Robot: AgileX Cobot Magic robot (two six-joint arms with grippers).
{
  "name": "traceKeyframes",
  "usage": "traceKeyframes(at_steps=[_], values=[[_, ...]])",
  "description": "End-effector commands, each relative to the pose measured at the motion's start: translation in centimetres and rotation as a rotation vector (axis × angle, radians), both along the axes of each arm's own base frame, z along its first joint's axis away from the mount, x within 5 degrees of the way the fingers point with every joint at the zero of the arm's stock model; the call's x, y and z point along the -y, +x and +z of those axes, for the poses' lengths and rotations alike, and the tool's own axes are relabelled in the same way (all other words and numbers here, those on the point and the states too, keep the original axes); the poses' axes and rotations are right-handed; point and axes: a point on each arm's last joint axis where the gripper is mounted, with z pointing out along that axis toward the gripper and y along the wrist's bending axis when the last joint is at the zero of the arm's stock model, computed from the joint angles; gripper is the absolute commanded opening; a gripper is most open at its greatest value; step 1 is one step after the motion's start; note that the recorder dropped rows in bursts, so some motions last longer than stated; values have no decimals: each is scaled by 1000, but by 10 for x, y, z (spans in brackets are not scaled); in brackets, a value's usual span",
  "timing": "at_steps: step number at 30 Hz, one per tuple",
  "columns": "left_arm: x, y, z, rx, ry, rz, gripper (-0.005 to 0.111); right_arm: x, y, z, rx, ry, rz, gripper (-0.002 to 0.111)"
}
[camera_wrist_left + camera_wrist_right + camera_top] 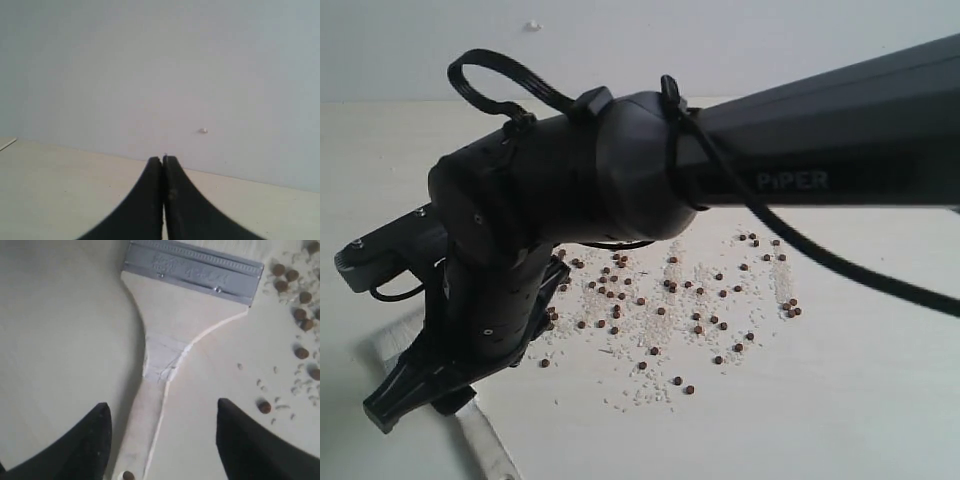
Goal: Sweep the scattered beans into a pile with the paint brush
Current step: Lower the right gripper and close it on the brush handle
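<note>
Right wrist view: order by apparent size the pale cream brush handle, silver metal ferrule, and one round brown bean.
1. Pale cream brush handle
2. Silver metal ferrule, partly cropped
3. Round brown bean

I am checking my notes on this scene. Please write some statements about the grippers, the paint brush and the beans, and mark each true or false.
1. The right gripper is shut on the paint brush. False: its jaws stand open, one on each side of it.
2. The left gripper is shut and empty. True.
3. The beans form one compact pile. False: they lie scattered on the table.
4. The paint brush lies flat on the table. True.
</note>
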Motion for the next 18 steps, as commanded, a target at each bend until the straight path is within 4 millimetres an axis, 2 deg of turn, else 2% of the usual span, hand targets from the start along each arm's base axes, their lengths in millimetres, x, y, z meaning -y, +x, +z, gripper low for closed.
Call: traceKeyframes(at_steps=[1, 11, 18], values=[[0, -1, 0, 5, -1, 2, 0, -12, 6, -7, -8, -10, -30, 58], [0, -1, 0, 5, -1, 2, 0, -33, 14, -24, -58, -79, -38, 58], [0, -1, 0, 5, -1, 2, 0, -39, 16, -37, -93, -136, -43, 58]])
